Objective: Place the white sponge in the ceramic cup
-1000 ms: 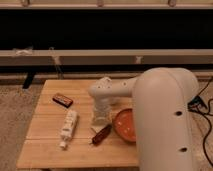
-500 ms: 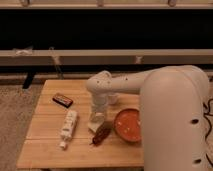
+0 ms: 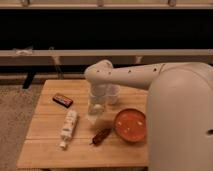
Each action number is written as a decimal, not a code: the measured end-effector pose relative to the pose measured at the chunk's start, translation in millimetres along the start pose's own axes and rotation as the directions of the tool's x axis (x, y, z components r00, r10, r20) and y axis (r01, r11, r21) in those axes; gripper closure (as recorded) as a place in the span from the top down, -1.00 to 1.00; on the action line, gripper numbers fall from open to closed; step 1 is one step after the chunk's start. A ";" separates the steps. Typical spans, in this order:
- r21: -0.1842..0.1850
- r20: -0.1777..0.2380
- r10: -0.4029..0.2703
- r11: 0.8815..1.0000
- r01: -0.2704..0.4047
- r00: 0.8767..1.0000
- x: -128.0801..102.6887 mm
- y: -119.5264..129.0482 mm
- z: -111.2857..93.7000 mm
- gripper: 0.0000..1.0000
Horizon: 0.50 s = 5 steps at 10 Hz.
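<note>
My gripper (image 3: 96, 107) hangs from the white arm over the middle of the wooden table (image 3: 45, 150). The white sponge (image 3: 93, 115), a small off-white block, shows right at the gripper's tip, and I cannot tell whether it is held or lying on the table. The ceramic cup (image 3: 113, 93), small, white and upright, stands just right of and behind the gripper, close to it. The arm's wrist hides part of the cup's left side.
An orange-red bowl (image 3: 131, 125) sits at the right front. A dark reddish oblong thing (image 3: 101, 135) lies left of the bowl. A white tube bottle (image 3: 68, 126) lies at the left front and a small dark bar (image 3: 62, 100) at the back left. The robot's big white body fills the right side.
The arm has risen higher over the table. The gripper and the off-white block under it now sit nearer the cup.
</note>
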 end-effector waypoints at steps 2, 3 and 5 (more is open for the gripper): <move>0.004 0.060 -0.006 1.000 0.006 0.998 -8.5 -6.2 -29.6 -1.00; 0.007 0.085 -0.009 1.000 0.008 0.996 -12.7 -8.0 -37.3 -1.00; 0.036 0.151 -0.004 0.999 -0.002 0.988 -28.8 -14.9 -59.3 -1.00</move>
